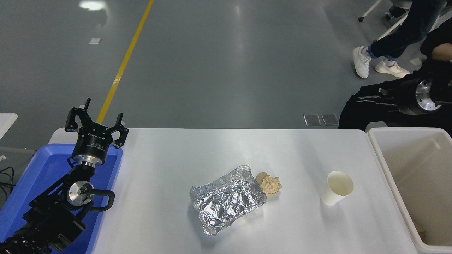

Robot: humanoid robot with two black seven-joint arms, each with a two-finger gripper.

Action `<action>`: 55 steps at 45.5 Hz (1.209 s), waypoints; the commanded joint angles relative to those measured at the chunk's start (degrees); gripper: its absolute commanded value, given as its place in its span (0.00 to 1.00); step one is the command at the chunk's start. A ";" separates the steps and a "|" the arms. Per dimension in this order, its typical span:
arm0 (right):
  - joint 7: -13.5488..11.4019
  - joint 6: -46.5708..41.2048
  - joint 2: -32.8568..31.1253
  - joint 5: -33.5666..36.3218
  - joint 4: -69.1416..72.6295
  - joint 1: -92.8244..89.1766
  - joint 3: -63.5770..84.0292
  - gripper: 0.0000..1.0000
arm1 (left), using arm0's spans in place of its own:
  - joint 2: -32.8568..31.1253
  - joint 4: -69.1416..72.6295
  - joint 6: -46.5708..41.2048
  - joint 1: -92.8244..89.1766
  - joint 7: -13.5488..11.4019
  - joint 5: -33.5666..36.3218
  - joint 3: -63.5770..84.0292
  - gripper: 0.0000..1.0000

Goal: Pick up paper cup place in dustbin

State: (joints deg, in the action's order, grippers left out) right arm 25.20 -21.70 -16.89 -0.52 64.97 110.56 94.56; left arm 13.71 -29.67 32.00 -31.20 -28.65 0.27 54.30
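Cup position is what your next move turns on: the small white tapered paper cup (336, 187) stands upright on the white worktop (169, 169), mouth up, at the right side, near the large off-white rectangular plastic dustbin (383, 165) but apart from its rim. Your right end effector (374, 97) hangs beyond the worktop's far right corner, above the floor, pointing toward the picture's left; it lies dark against a seated person's dark clothing (356, 113), so you cannot tell how its fingers stand. From there the cup lies nearer to you and a little to the left, well apart and lower. Its long axis is vertical, so a sideways grip across the wall looks the likelier fit. Your left end effector (95, 121) sits parked with fingers spread over the blue plastic bin (39, 173), far across the worktop, so the right arm is clearly nearer.
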 commanded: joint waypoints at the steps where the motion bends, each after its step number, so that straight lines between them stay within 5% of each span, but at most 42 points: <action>1: -0.06 -10.28 2.04 -3.53 6.39 6.86 2.38 1.00 | 0.00 0.05 0.00 0.00 0.00 0.00 0.02 0.98; 32: -0.06 -13.28 3.18 -9.41 7.98 3.53 -4.47 1.00 | 0.00 0.05 0.00 0.00 0.00 0.00 0.02 0.98; 55: -0.06 -4.49 5.47 -9.94 0.51 -12.99 -5.88 1.00 | 0.00 -0.04 0.00 0.00 0.00 0.00 0.02 0.98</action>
State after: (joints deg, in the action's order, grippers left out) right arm 25.13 -30.16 -11.95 -10.04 68.47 104.29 89.24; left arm 13.71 -29.65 31.99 -31.20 -28.66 0.26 54.32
